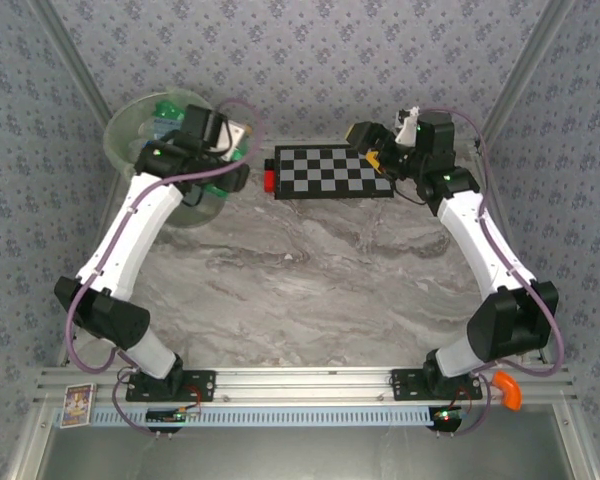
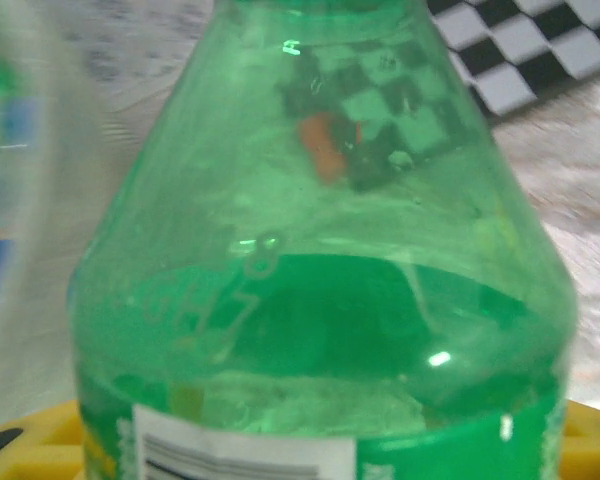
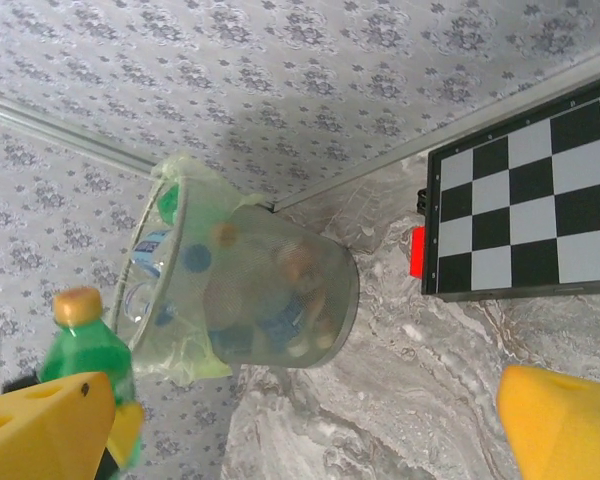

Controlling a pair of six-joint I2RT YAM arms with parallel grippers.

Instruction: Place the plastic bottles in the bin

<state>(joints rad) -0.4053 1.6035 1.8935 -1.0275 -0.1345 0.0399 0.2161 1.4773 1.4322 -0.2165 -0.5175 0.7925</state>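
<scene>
The left jaws are closed on a green bottle, and the right jaws stand wide open with nothing between them. From the top camera, the left gripper hangs over the right rim of the bin, which stands in the far left corner of the bench; green bottles show inside it. The right gripper hovers over the right end of a checkerboard that lies at the middle of the far edge, with a red block at its left end. At the left wrist, the green bottle sits between the yellow fingers, its label low in the view and the checkerboard behind it. At the right wrist, the two yellow fingers stand far apart. Beyond them the bin holds several bottles, and the green bottle, orange-capped, is just beside the bin's rim.
</scene>
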